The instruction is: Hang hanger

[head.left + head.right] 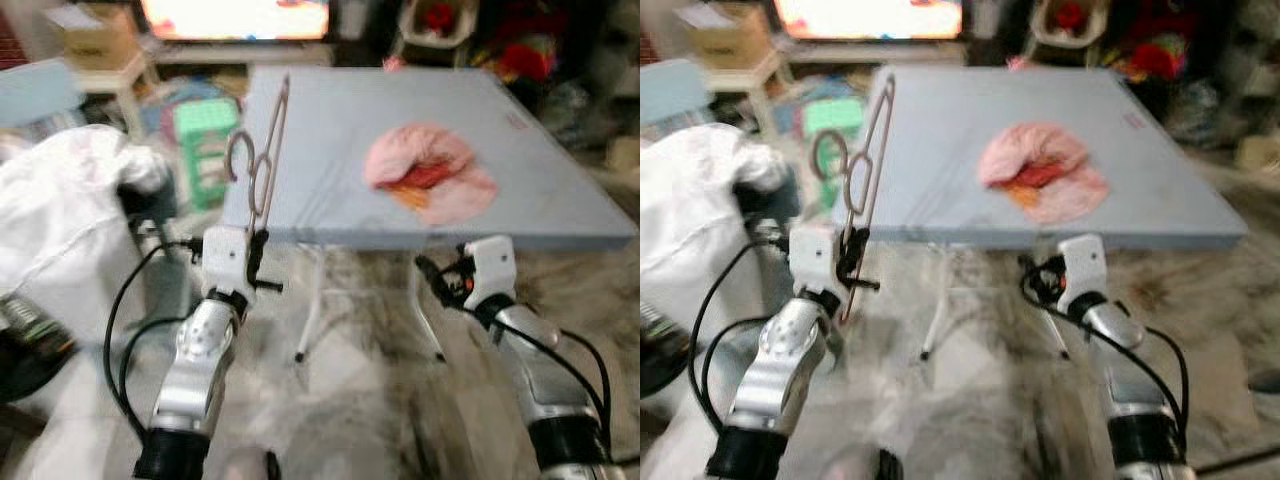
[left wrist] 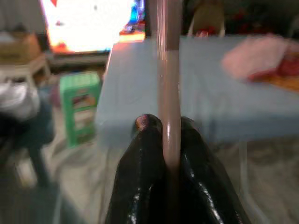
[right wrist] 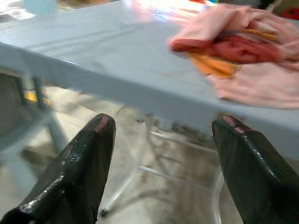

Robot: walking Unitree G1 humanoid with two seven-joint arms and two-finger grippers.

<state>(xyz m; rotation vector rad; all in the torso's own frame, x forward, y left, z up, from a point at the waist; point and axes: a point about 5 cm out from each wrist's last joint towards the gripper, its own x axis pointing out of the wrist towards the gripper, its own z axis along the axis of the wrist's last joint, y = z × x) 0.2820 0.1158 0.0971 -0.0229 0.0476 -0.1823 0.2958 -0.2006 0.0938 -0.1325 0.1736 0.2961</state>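
Left gripper [image 1: 258, 243]: fingers [image 2: 145, 154] clamped tight on the hanger [image 1: 265, 160], no gap visible besides the bar itself. In the left wrist view the pinkish bar runs straight up out from between the two black fingers. Grip is on the hanger's lower end; the rest of it sticks upward, tilted slightly, in front of the table's [image 1: 560, 190] left front corner. The metal hook [image 1: 238, 152] curls off to the robot's left about halfway up. The hanger is in the air, held in front of the table edge; I can't tell whether it touches the table.

Right gripper [image 1: 447, 277]: fingers [image 3: 93, 140] spread wide, holding nothing, touching nothing. It sits above and just in front of the table's front edge, right of the table legs [image 1: 318, 300]. The right wrist view looks between the two fingers at the table underside edge and the legs.

Table: light blue top, folding type with white legs. A pink garment [image 1: 430, 170] with red and orange parts lies bunched on it, right of centre, well apart from both grippers and from the hanger.

Surroundings: white cloth [image 1: 60, 210] heaped at the robot's left, near the left arm. A green stool [image 1: 205, 145] stands on the floor beside the table's left side. A lit TV screen [image 1: 235, 18] is behind the table's far edge. Head views are slightly blurred.
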